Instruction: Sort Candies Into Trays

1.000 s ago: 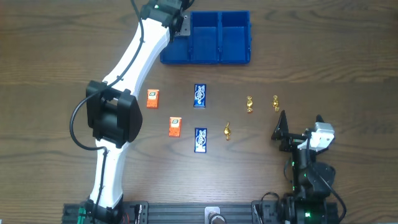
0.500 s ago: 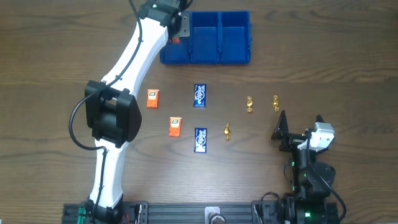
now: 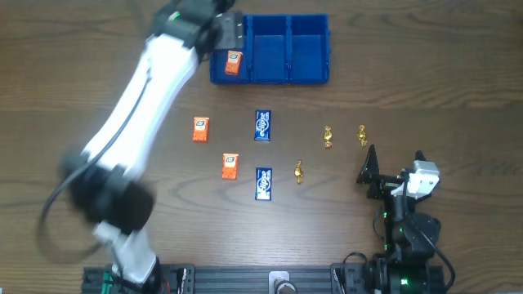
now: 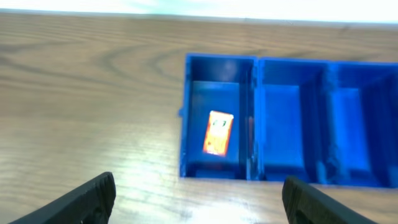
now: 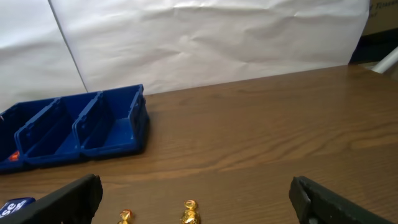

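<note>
A blue three-compartment tray (image 3: pixel 290 75) stands at the table's far edge. One orange candy (image 3: pixel 233 63) lies in its left compartment (image 4: pixel 217 132). My left gripper (image 3: pixel 230 29) hovers open just off the tray's left end, its fingers (image 4: pixel 93 198) spread wide with nothing between them. Two more orange candies (image 3: pixel 201 129) (image 3: pixel 230 166), two blue ones (image 3: pixel 262 126) (image 3: pixel 263 184) and three gold ones (image 3: pixel 328 137) (image 3: pixel 362 135) (image 3: pixel 299 171) lie on the table. My right gripper (image 3: pixel 392 167) hovers open at the right, just right of the gold candies (image 5: pixel 189 213).
The wooden table (image 3: pixel 425 90) has free room to the right of the tray and along the left side. A white sheet (image 5: pixel 205 37) hangs behind the table's far edge. The tray's middle and right compartments (image 4: pixel 286 124) hold nothing.
The left gripper let go of the orange candy, which now lies in the tray's left compartment. The left arm is swinging away to the left. The right arm has not moved.
</note>
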Controlling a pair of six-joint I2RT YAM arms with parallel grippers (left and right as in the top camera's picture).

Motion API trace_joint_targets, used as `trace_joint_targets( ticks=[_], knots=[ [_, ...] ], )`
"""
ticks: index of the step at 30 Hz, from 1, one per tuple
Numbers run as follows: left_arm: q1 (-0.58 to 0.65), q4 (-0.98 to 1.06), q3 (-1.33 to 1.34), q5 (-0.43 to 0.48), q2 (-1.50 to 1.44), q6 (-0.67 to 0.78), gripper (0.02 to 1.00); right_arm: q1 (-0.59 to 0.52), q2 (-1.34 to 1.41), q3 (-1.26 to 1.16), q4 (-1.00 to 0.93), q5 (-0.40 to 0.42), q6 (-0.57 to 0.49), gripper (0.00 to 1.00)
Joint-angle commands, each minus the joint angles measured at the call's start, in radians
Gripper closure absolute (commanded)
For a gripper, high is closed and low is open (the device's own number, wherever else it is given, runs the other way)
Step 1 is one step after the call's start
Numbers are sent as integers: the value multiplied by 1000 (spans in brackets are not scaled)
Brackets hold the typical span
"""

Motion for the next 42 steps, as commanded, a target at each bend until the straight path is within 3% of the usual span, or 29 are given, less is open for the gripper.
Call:
trace_joint_targets(
  ticks=[1, 5, 12, 29, 42],
  knots=[
    [-2, 92, -382, -12, -271, -44, 154, -8, -5, 0, -10, -2, -10, 3],
    [-1, 177, -660, 14, -364, -68, 169, -8, -5, 0, -10, -2, -10, 3],
    [-6, 302, -870, 49, -343, -76, 176, -8, -5, 0, -10, -2, -10, 5],
    [17, 394, -889, 56, -132, -73, 196, -8, -5, 0, -10, -2, -10, 3],
    [48, 433, -889, 101, -85, 12, 224, -8, -5, 0, -10, -2, -10, 3]
  ],
)
